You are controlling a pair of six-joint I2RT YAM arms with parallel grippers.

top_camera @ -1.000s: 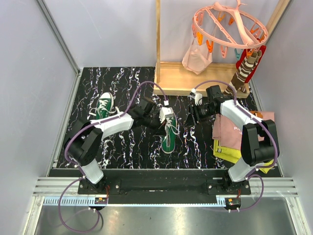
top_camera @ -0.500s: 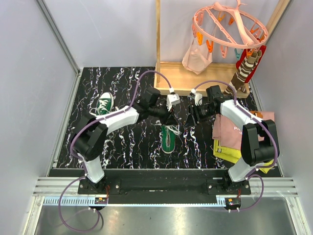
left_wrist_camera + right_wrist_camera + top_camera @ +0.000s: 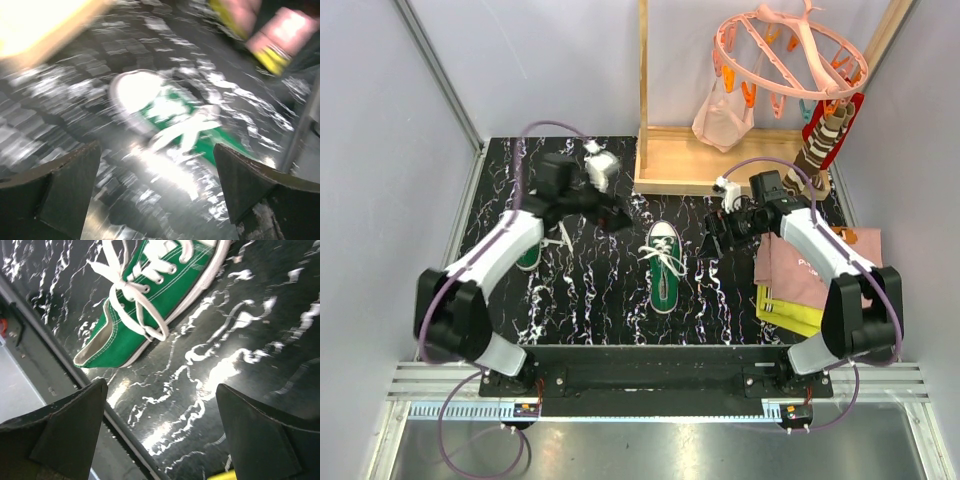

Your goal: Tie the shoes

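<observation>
We see one black marbled table (image 3: 590,300) that carries everything, and at its far side one wooden frame (image 3: 680,165) with one round pink clip hanger (image 3: 790,55) above it. Two arms reach over the table: the left arm (image 3: 500,250) stretches toward the far left, and the right arm (image 3: 820,250) bends in from the right. By the right arm lie two cloths, a pink cloth (image 3: 790,270) on top of a yellow cloth (image 3: 790,315). We count two green shoes. The middle shoe (image 3: 664,265) lies flat near the table's centre with its white toe cap pointing away from the arm bases. The left shoe (image 3: 530,256) lies well apart from it at the left, partly hidden under the left arm. The left end effector (image 3: 612,215) hangs between the two shoes with its fingers spread wide and holds nothing; its wrist view is blurred. The right end effector (image 3: 710,240) hangs just right of the middle shoe, also spread wide and empty. In the right wrist view the white laces (image 3: 127,287) lie in loose loops over the shoe's tongue and side.
</observation>
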